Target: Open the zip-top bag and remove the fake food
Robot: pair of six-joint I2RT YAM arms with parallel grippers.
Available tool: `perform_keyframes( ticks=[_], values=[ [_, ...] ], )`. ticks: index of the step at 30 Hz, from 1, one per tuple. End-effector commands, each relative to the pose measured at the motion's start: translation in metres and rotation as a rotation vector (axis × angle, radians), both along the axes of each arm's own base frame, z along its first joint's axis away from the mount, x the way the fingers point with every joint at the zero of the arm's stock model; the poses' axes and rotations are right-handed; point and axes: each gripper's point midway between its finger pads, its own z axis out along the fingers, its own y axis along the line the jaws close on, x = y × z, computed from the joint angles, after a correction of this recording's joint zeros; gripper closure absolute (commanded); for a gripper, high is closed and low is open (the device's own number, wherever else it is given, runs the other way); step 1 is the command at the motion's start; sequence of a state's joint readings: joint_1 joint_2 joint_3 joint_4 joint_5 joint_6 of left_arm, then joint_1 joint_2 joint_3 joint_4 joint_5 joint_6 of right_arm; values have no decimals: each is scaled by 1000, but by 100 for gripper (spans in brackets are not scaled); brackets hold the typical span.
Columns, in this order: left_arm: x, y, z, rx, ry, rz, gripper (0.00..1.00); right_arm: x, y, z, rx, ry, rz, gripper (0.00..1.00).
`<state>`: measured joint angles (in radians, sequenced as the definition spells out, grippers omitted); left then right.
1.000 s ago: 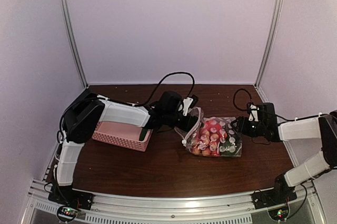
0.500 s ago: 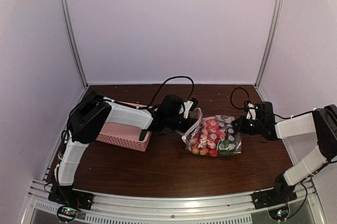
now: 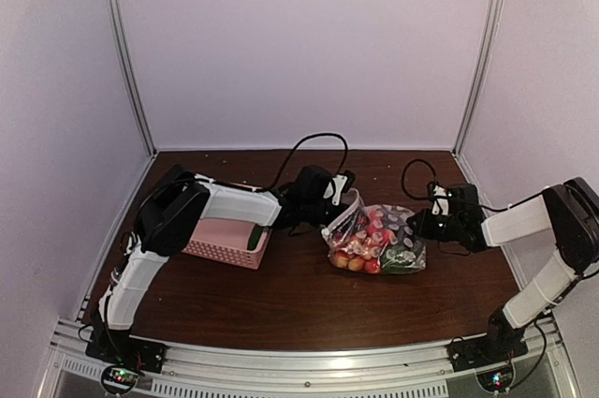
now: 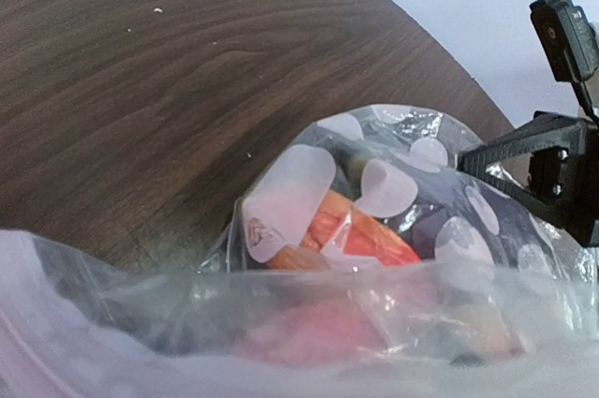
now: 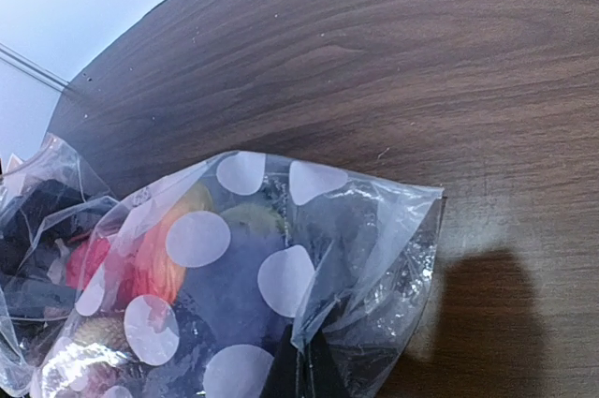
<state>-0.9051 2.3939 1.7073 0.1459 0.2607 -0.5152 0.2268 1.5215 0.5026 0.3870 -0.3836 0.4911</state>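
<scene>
The fingers of the right gripper are closed tight, and appear to pinch a fold of film at the corner of the zip-top bag that lies farthest from the pink basket. The left gripper sits between the basket and the bag, at the bag's raised end facing the basket. Its jaws are spread, not closed on the film.

The bag rests on the table near the basket, on its right in the overhead view. The fake food is mostly inside the bag, so the step in hand is judged to be opening the mouth.

To do this well, the right gripper should anchor the far corner while the left takes one lip only of the basket-side edge. The pull should run towards the basket and slightly upward. A grip across both layers would keep the bag sealed. A hard tug could drag the whole bag or slip the thin film from the pinch.

In the left wrist view, blurred plastic fills the lower frame and hides that gripper's fingertips. The zip strip is not distinguishable. Through the polka dots only an orange piece and reddish shapes can be made out.
</scene>
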Motion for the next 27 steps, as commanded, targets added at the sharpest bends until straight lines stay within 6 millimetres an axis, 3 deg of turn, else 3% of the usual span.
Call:
perform_keyframes(
  ticks=[1,7,11,15,27],
  values=[
    [1,-2,-31,56,59,13,14,-30,15,-39,-47,141,85,100],
    [2,10,-54,144,103,56,20,-27,15,-28,-63,111,86,100],
    [-1,21,-42,143,89,57,36,-28,7,-20,-87,90,52,100],
    [2,30,-21,122,52,62,46,-28,0,-13,-99,73,25,100],
    [2,55,58,-3,-64,69,52,-32,-18,-8,-131,53,-44,100]
  ],
)
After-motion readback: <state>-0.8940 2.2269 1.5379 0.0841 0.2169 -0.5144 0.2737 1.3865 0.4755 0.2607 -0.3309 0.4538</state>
